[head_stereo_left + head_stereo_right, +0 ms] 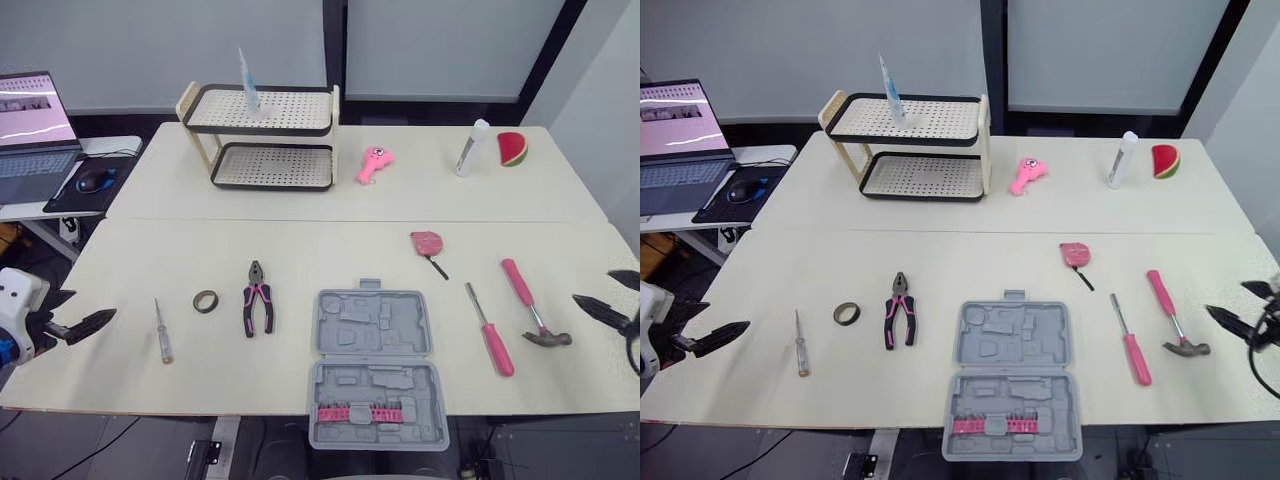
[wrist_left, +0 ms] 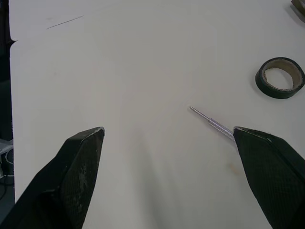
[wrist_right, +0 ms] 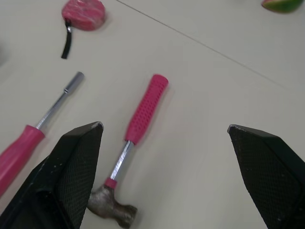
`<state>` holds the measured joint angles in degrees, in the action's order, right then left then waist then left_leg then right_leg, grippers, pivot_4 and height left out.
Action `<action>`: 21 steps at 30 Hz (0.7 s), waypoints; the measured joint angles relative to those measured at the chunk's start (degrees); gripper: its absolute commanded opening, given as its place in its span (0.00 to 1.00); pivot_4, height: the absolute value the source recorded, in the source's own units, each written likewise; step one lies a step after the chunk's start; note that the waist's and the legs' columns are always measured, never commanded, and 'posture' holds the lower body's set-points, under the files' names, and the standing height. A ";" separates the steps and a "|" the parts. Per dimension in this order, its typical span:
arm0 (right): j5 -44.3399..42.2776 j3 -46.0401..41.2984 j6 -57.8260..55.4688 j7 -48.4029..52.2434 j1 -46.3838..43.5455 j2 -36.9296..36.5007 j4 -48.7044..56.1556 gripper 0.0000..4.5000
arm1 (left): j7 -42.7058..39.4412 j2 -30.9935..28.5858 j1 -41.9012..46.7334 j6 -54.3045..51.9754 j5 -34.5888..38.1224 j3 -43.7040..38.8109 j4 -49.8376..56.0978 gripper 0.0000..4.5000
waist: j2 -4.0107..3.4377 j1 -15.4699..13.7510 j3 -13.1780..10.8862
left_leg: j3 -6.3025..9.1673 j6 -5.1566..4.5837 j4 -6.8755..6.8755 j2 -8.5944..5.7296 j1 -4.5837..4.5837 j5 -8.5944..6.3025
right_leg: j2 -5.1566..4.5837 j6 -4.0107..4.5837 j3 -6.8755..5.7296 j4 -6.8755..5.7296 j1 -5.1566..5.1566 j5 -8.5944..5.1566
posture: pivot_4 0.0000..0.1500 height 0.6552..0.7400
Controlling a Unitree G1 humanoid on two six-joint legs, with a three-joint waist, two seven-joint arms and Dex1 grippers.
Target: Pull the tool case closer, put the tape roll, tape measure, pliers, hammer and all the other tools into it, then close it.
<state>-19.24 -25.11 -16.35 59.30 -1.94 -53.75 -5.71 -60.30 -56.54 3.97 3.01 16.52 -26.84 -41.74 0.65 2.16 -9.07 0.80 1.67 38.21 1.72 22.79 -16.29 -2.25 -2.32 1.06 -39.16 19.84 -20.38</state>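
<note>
Fingers [image 2: 78,171] spread on left gripper [image 2: 167,131] and right gripper [image 3: 164,126], at opposite table [image 1: 300,240] edges

The tool case [image 1: 378,370] is placed at lower centre of the frame, at the near edge of the table [image 1: 320,245]. To its left, the pliers [image 1: 258,298], tape roll [image 1: 206,301] and small screwdriver [image 1: 162,332] are laid in a row. To its right are found the nut driver [image 1: 490,330] and hammer [image 1: 530,303]. The tape measure [image 1: 427,242] is set above them.
</note>
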 measured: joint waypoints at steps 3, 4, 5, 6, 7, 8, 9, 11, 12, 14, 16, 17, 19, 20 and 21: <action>-3.81 7.59 -5.78 -1.43 -4.84 3.75 13.10 0.99 | 0.89 2.85 -5.70 -0.57 1.86 -1.35 6.33 1.00 | 0.04 0.21 -0.02 | 0.06 0.01 -0.01 0.06 0.15 0.01 | -0.01 0.00 0.01 -0.46 0.35 0.00 | 1.00 1.00; -5.19 9.94 -7.66 -1.96 -6.35 4.97 16.95 0.99 | 0.83 2.93 -7.74 -2.76 2.83 -1.70 8.60 1.00 | 0.09 0.16 -0.04 | 0.13 0.01 -0.02 0.09 0.15 0.01 | 0.00 0.00 -0.02 -0.57 0.40 0.00 | 1.00 1.00; -6.95 12.77 -9.56 -2.39 -8.18 6.23 21.37 0.99 | 0.85 3.02 -9.66 -5.34 4.05 -2.42 11.25 1.00 | 0.10 0.01 -0.05 | 0.21 0.01 -0.02 0.08 0.15 0.01 | 0.00 0.00 -0.05 -0.72 0.41 0.00 | 1.00 1.00; -8.05 14.47 -11.01 -3.09 -9.69 7.39 24.00 0.99 | 0.90 3.02 -11.35 -7.03 4.90 -3.19 13.25 1.00 | 0.11 -0.14 -0.05 | 0.26 0.01 -0.01 0.08 0.14 0.00 | 0.00 0.00 -0.07 -0.73 0.41 0.00 | 1.00 1.00; -9.42 16.64 -12.66 -4.09 -11.89 9.31 27.40 0.99 | 1.06 3.21 -13.72 -8.99 5.88 -4.29 15.89 1.00 | 0.11 -0.26 -0.04 | 0.28 0.01 -0.02 0.08 0.14 0.00 | 0.00 0.00 -0.07 -0.72 0.41 0.00 | 1.00 1.00; -10.86 19.13 -13.82 -4.79 -13.66 10.93 30.72 0.99 | 1.23 3.82 -15.37 -10.57 6.47 -5.17 18.64 1.00 | 0.10 -0.43 -0.04 | 0.30 0.01 -0.01 0.04 0.12 0.01 | -0.02 0.00 -0.07 -0.72 0.39 0.00 | 1.00 1.00; -11.64 21.36 -14.80 -5.48 -15.30 12.33 33.08 0.99 | 1.74 4.47 -17.15 -11.96 7.22 -5.94 21.24 1.00 | 0.12 -0.60 -0.04 | 0.34 0.02 0.01 0.03 0.13 0.01 | -0.03 0.00 -0.08 -0.70 0.37 0.00 | 1.00 1.00; -12.45 24.67 -15.74 -6.45 -16.85 14.06 36.61 0.99 | 2.48 5.86 -19.92 -14.31 8.27 -6.85 25.07 1.00 | 0.21 -0.99 0.01 | 0.40 0.03 0.04 -0.05 0.13 0.02 | -0.09 0.00 -0.10 -0.70 0.33 0.00 | 1.00 1.00; -12.46 25.88 -15.83 -6.80 -16.98 14.54 37.71 0.99 | 3.02 6.51 -21.18 -15.32 8.46 -7.21 26.91 1.00 | 0.33 -1.19 0.07 | 0.41 0.03 0.05 -0.06 0.14 0.02 | -0.10 0.00 -0.11 -0.66 0.32 0.00 | 1.00 1.00; -12.32 27.89 -15.85 -6.89 -16.97 14.63 38.88 0.99 | 3.75 7.43 -22.62 -16.71 8.68 -7.34 29.93 1.00 | 0.46 -1.43 0.12 | 0.42 0.03 0.07 -0.07 0.13 0.02 | -0.10 0.00 -0.11 -0.62 0.29 0.00 | 1.00 1.00; -11.62 29.15 -15.48 -6.70 -16.96 14.48 39.08 0.99 | 4.68 7.99 -23.44 -18.13 9.25 -7.36 33.70 1.00 | 0.48 -1.52 0.14 | 0.42 0.03 0.08 -0.06 0.12 0.02 | -0.09 0.00 -0.11 -0.58 0.27 0.00 | 1.00 1.00; -10.98 29.33 -15.23 -6.67 -16.95 14.32 38.90 0.99 | 4.74 8.02 -23.53 -18.88 9.56 -7.36 35.56 1.00 | 0.48 -1.51 0.14 | 0.41 0.03 0.08 -0.06 0.12 0.02 | -0.07 0.00 -0.10 -0.58 0.28 0.00 | 1.00 1.00; -9.84 29.74 -14.31 -6.74 -16.95 14.29 38.00 0.99 | 4.72 8.02 -23.45 -20.08 10.13 -7.35 39.06 1.00 | 0.49 -1.40 0.14 | 0.41 0.03 0.07 -0.04 0.10 0.02 | -0.04 0.00 -0.09 -0.59 0.28 0.00 | 1.00 1.00; -9.12 29.98 -13.94 -6.83 -16.91 14.33 37.72 1.00 | 4.52 7.94 -23.41 -20.24 10.13 -7.14 40.44 0.96 | 0.48 -1.31 0.14 | 0.40 0.03 0.06 -0.03 0.10 0.02 | -0.04 0.00 -0.08 -0.59 0.29 0.00 | 1.00 1.00; -8.68 30.24 -13.55 -6.90 -16.85 14.40 37.36 1.00 | 4.21 7.69 -23.27 -20.23 10.09 -6.67 41.70 0.91 | 0.48 -1.19 0.14 | 0.40 0.03 0.06 -0.03 0.10 0.02 | -0.03 0.00 -0.09 -0.59 0.28 0.00 | 1.00 1.00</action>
<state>-27.91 5.12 -29.90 52.40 -18.79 -39.35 31.64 -56.08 -48.85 -19.30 -17.22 26.62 -33.52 -0.03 1.13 0.97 -8.94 1.20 1.70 38.27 1.68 22.89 -16.27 -2.28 -2.32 0.97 -39.75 20.13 -20.39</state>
